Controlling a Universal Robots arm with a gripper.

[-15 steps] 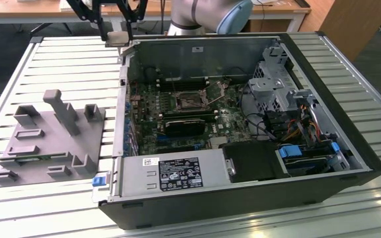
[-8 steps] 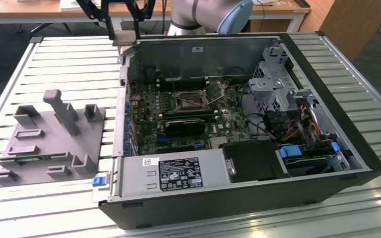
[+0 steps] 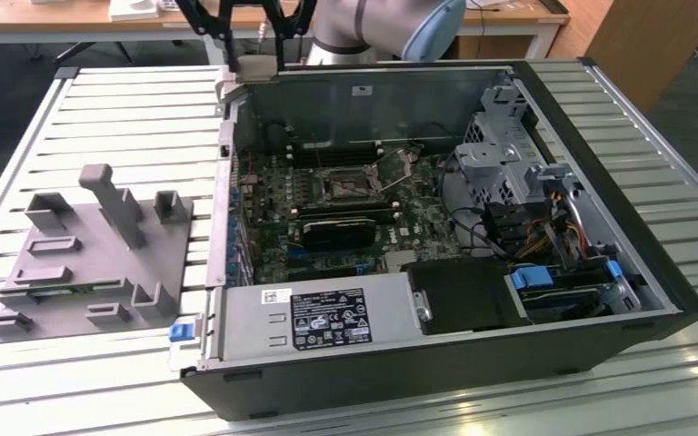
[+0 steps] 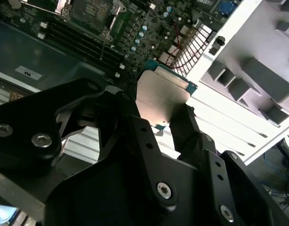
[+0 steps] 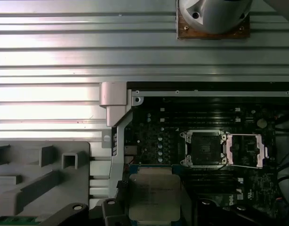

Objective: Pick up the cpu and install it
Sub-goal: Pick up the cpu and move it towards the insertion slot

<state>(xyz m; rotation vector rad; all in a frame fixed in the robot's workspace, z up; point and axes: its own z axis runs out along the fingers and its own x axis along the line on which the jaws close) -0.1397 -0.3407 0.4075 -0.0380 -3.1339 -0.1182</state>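
My gripper (image 3: pixel 255 56) is shut on the cpu (image 3: pixel 255 66), a small flat square chip with a silvery top. It hangs in the air over the far corner of the open computer case (image 3: pixel 640 272), on the exterior view's left. In the second wrist view the cpu (image 4: pixel 161 94) sits clamped between the two black fingers (image 4: pixel 131 115). In the first wrist view the cpu (image 5: pixel 154 194) lies short of the motherboard socket (image 5: pixel 203 148). The socket (image 3: pixel 346 187) is bare, and its metal frame (image 3: pixel 395 164) is flipped open beside it.
A grey moulded tray (image 3: pixel 88 250) lies on the slatted table (image 3: pixel 119 118), on the exterior view's left of the case. Inside the case are the power supply (image 3: pixel 313 318), drive cages (image 3: pixel 507 154), cables (image 3: pixel 555 227) and a dark card (image 3: pixel 343 232) near the socket.
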